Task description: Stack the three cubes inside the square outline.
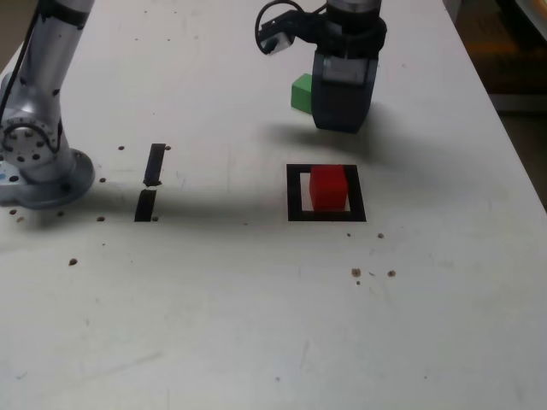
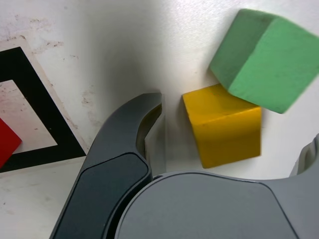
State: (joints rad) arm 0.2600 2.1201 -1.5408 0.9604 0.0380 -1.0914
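Hand: the hand (image 2: 229, 144) is spread wide and empty, lowered over the yellow cube (image 2: 224, 127).
Yellow cube: seen between the jaws, touched at one corner by the green cube (image 2: 264, 57) (only green shows in the exterior view).
Square outline: the square outline (image 1: 295, 192) already holds the red cube (image 1: 328, 188).
Advice: the jaws should be squared to the yellow faces so green is not nudged across the surface (image 1: 256, 325).

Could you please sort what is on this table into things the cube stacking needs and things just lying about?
Needed:
red cube, inside the square outline
yellow cube
green cube
gripper, fingers open around the yellow cube

Lying about:
two black tape strips
small brown crumbs
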